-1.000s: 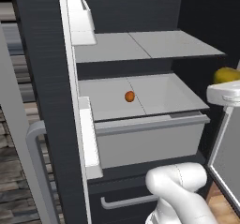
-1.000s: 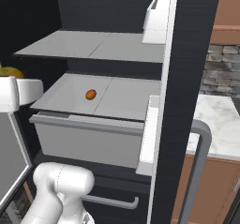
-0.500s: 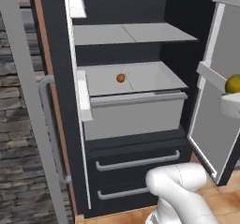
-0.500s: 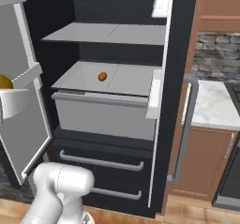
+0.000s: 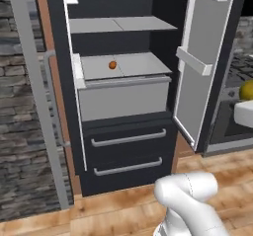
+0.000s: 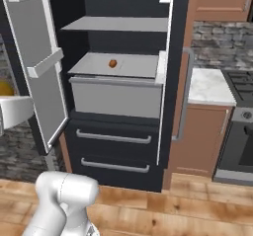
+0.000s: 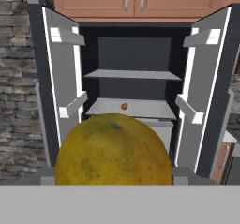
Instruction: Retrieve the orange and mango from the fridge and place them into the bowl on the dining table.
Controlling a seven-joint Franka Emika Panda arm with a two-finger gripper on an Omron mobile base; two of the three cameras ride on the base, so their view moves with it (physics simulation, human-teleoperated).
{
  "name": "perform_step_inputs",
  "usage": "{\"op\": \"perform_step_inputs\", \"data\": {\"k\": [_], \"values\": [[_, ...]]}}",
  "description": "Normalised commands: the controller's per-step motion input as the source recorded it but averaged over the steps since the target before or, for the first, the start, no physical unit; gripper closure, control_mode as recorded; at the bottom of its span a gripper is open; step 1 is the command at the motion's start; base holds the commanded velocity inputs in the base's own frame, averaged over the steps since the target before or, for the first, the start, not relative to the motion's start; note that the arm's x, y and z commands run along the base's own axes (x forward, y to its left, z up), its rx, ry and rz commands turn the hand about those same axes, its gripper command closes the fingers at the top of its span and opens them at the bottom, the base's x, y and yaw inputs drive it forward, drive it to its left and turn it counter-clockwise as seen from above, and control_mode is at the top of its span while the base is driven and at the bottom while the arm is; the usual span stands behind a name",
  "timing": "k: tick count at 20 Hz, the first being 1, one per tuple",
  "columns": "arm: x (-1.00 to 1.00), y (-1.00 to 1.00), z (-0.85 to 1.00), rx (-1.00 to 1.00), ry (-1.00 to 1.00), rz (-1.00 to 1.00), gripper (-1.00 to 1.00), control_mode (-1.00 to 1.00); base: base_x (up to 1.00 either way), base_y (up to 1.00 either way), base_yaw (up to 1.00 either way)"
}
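Mango, oval, mustard yellow with dark speckles (image 7: 112, 150): hand view, item sits right at my pincer, pressed close under the camera. My fingertips are hidden behind it, so I take it as gripped between them, though the grip itself I cannot confirm. Long axis runs across the picture. Beyond it stands the tall dark charcoal fridge (image 7: 136, 54) with both doors swung open, and the small round orange (image 7: 124, 106) lies on the grey middle shelf, straight ahead and well apart from my pincer.

Left base view: mango (image 5: 246, 90) at the right edge, above the white hand, well right of the fridge (image 5: 118, 146). Orange (image 5: 112, 65) on the shelf above the grey drawer.

Right base view: mango (image 6: 5, 88) at the left edge, outside the open door. Orange (image 6: 112, 63) on the same shelf.

Change since half a second ago: the whole scene has shrunk and both lower drawers and the wood floor have come into frame, so the base has backed off; the orange has stayed put.
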Motion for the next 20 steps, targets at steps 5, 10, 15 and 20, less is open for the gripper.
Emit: {"op": "perform_step_inputs", "data": {"k": [5, 10, 15, 20], "values": [[0.00, 0.00, 0.00, 0.00, 0.00, 0.00, 1.00, 1.00, -0.49, -0.44, -0.30], [0.00, 0.00, 0.00, 0.00, 0.00, 0.00, 1.00, 1.00, -0.23, -0.35, -0.38], [0.00, 0.00, 0.00, 0.00, 0.00, 0.00, 1.00, 1.00, -0.28, -0.24, -0.38], [0.00, 0.00, 0.00, 0.00, 0.00, 0.00, 1.00, 1.00, -0.52, -0.10, -0.37]]}}
